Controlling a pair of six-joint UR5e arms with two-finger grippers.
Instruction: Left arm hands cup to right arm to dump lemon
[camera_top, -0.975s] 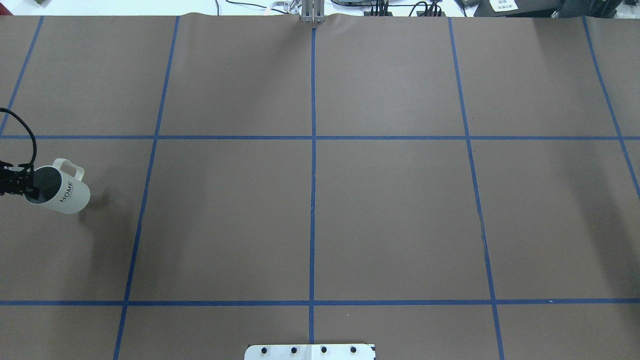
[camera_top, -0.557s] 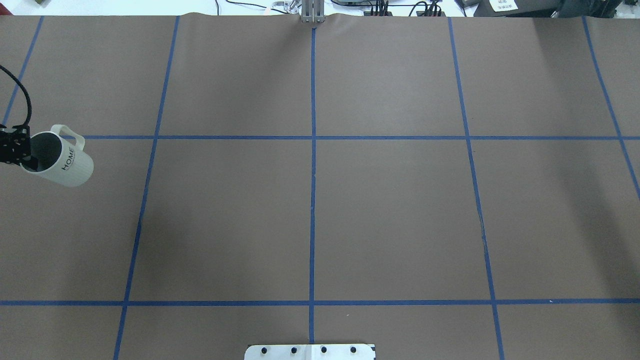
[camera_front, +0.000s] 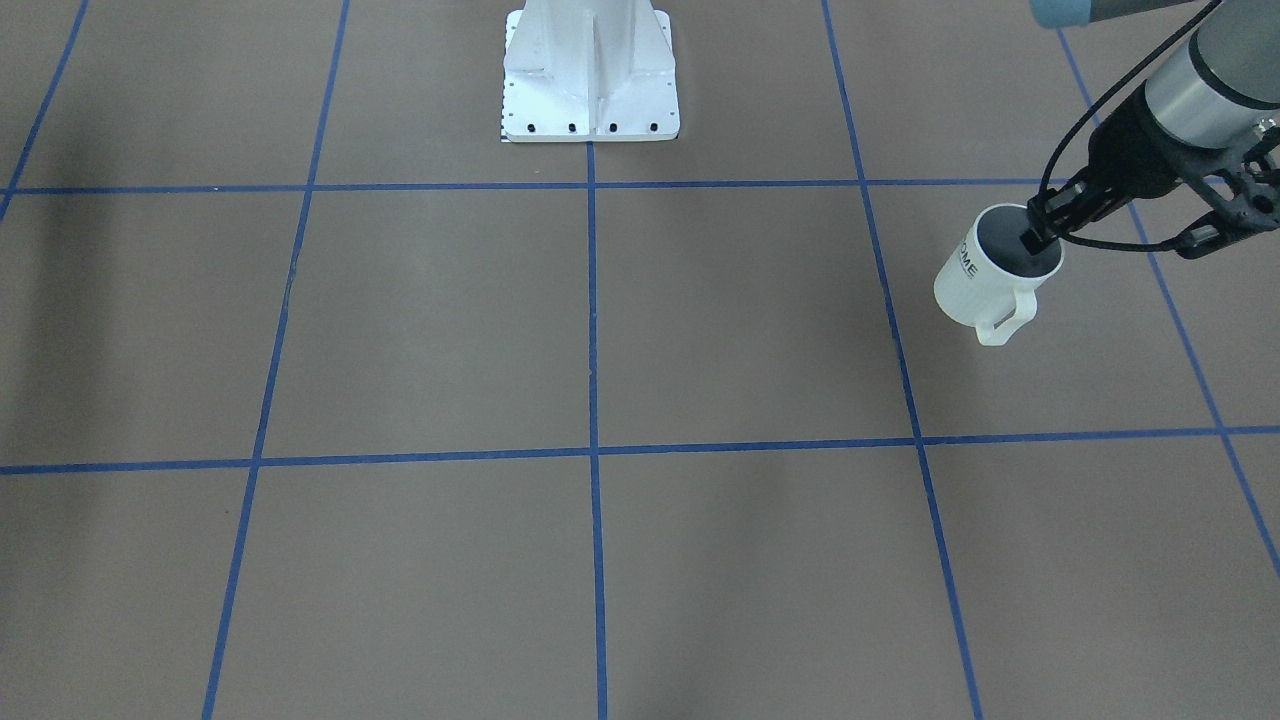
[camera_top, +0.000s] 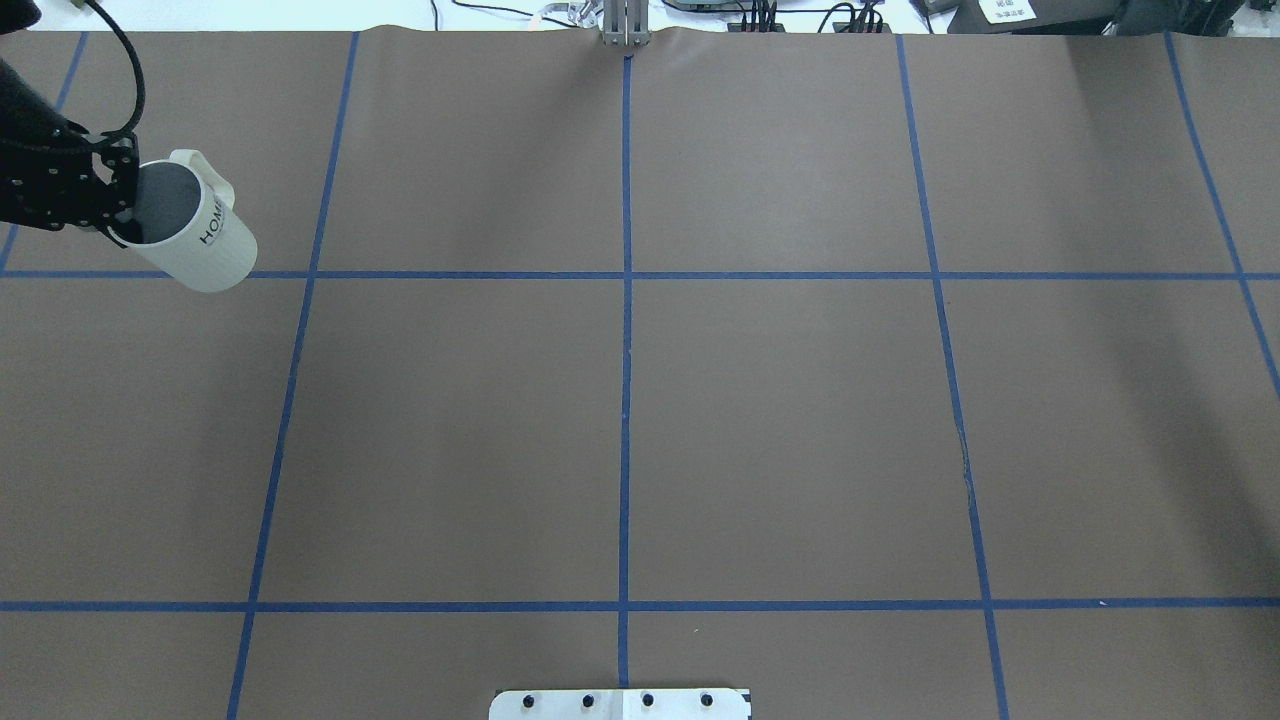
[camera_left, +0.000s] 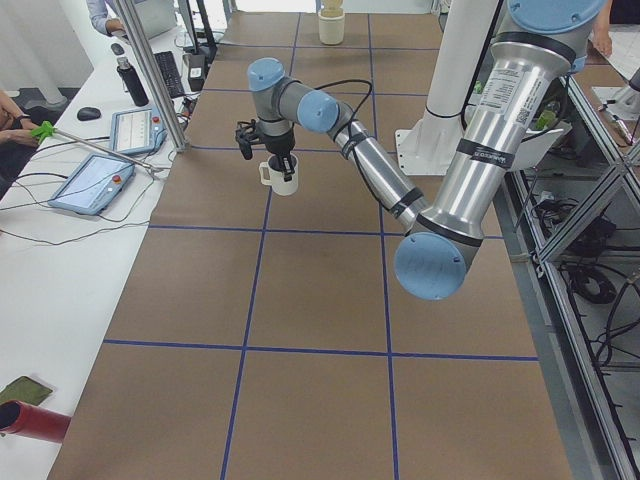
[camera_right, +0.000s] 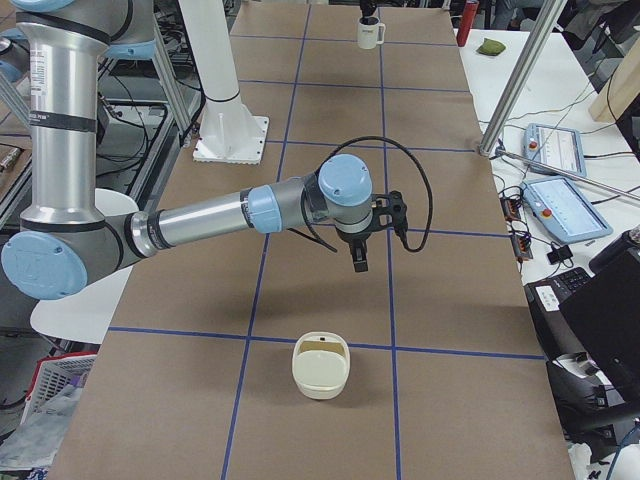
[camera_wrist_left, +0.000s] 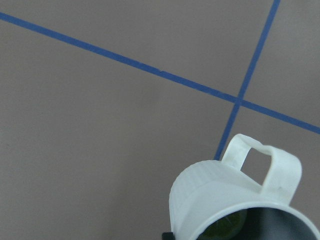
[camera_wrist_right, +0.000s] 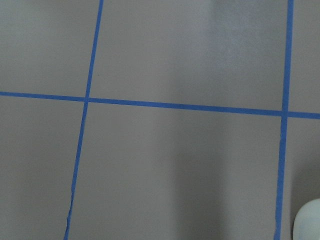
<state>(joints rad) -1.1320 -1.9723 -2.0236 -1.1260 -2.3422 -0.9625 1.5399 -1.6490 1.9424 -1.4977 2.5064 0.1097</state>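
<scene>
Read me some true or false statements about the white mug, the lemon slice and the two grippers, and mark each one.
1. The left gripper grips the white ribbed mug lettered HOME at its rim. True.
2. The mug stands upright on the brown paper-covered table. False: it hangs tilted in the gripper, off the table.
3. A yellow-green lemon slice lies inside the mug. True.
4. The right gripper also clamps the mug. False: it hovers far from the mug, near a cream round container on the table.
</scene>
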